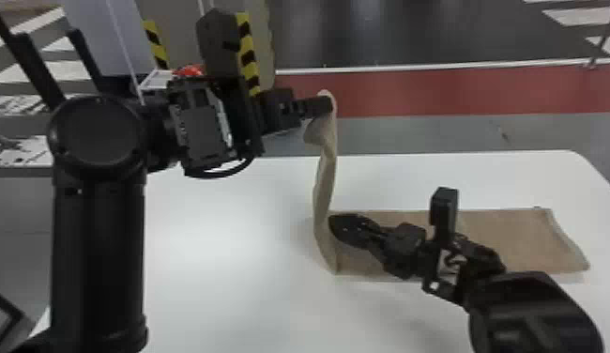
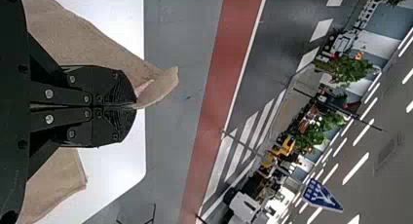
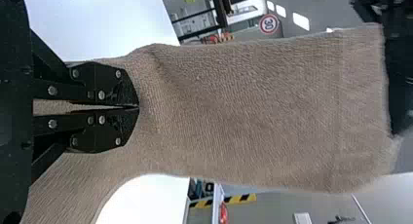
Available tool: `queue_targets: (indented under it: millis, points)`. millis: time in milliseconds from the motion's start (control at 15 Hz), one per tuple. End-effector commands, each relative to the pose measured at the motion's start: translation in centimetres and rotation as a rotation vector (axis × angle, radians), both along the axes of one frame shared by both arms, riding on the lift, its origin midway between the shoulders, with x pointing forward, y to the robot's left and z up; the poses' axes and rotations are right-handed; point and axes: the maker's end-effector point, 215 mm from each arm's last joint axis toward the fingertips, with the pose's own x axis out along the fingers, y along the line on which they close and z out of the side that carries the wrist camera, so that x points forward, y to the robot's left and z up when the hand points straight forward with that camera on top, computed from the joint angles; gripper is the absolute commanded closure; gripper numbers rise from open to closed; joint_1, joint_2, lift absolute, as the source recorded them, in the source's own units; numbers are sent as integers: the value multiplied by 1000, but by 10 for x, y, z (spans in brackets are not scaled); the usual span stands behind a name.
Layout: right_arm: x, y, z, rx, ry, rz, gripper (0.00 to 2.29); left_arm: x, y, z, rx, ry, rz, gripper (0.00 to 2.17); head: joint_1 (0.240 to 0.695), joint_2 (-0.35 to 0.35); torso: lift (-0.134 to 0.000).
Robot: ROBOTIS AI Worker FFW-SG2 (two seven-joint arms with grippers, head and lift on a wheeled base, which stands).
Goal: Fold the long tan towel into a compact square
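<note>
The head view gave the towel (image 1: 501, 234) nearly edge-on where it rose from the table (image 1: 224, 225), a narrow, slightly bowed strip; the right wrist view showed that same raised part as a broad, ribbed face, with its far end beside the left gripper (image 1: 328, 106). The left wrist view added a small flap poking out past that gripper's fingertips. There its fingers were pressed together, with the towel's raised end pinched between them.

The right gripper (image 1: 336, 226) lay low over the towel, its tips at the foot of the raised part. In the right wrist view its fingers met at the tips, with a thin gap further back through which tan cloth showed; whether the tips had cloth between them, I could not tell.

White tabletop stretched left of the raised strip, with a band beyond the towel up to the table's far edge and another on the near side. The right arm (image 1: 534, 305) came in from the lower right and crossed the towel's near edge. The left arm (image 1: 97, 244) stood over the table's left side.

The flat part lay with its long axis left to right, its slanted short hem towards the table's right edge. At its left end the cloth turned upward.
</note>
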Motion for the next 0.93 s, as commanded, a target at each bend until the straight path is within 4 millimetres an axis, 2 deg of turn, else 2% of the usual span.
queue_targets:
  millis: [0,67,200,267,333,400,467,600,667,867]
  points:
    - [-3,-78,1,-45,-24,-84,29,5,5,-5,11,-1,24,1889,638,93,-125]
    - [-2,-115,-1,-82,-17,-128,-2,4,1,-10,17,3,21,1889,640,73,-125]
    - [5,-213,-1,-161,-8,-335,29,-1,1,-38,45,36,43,1889,645,15,-125]
    - [6,-272,2,-180,-10,-460,39,-6,-4,-51,49,47,48,1889,647,-14,-125]
    - [5,-317,9,-182,-19,-550,76,-13,-14,-58,53,44,45,1889,655,-94,-125]
    - [1,-356,16,-196,-32,-624,83,-20,-23,-66,62,49,33,1889,659,-142,-125]
    - [-3,-384,21,-208,-39,-663,87,-24,-37,-70,61,46,27,1889,660,-181,-125]
    - [-13,-414,19,-234,-42,-701,87,-28,-61,-71,64,37,21,1889,661,-260,-125]
    - [-17,-420,19,-239,-57,-711,87,-31,-72,-73,72,38,16,1889,660,-317,-125]
    - [-24,-437,15,-214,-91,-741,87,-39,-97,-84,165,14,14,1889,661,-350,-125]
